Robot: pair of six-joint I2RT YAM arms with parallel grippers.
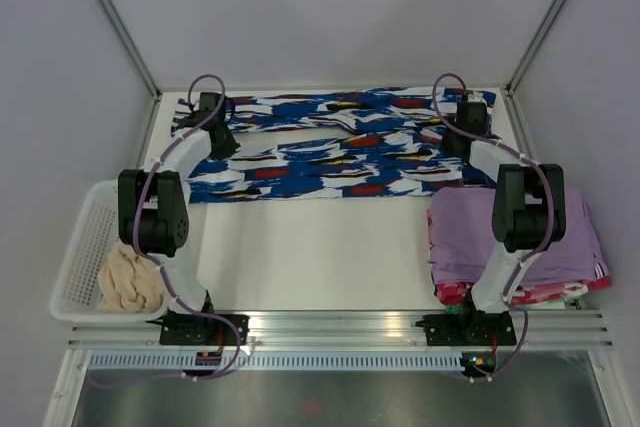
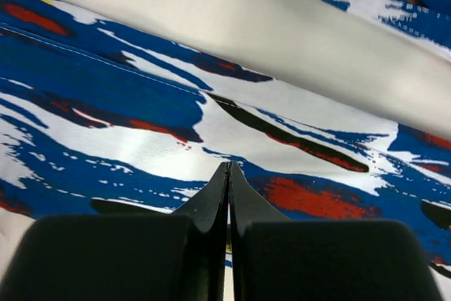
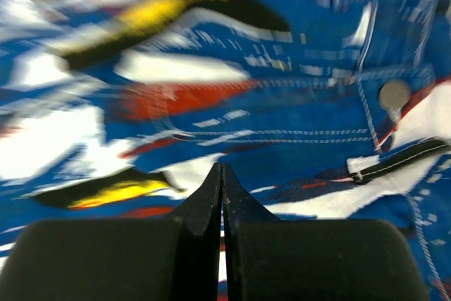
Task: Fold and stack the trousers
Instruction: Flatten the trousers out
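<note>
The trousers point(image 1: 340, 147) lie spread lengthwise across the far side of the table point(image 1: 320, 257). The left gripper point(image 2: 227, 168) rests over their left end, and the right gripper point(image 3: 221, 168) over the waist end near a button point(image 3: 394, 94). Both have their jaws pressed together, and I cannot tell whether any fabric is pinched between them.

The scene is lit brightly and evenly; only faint, soft shadows are cast on the white surface point(image 1: 320, 247). The top view is sharp. The trousers point(image 3: 232, 68) are smeared by blur in the right wrist view, but rendered crisply in the left.
</note>
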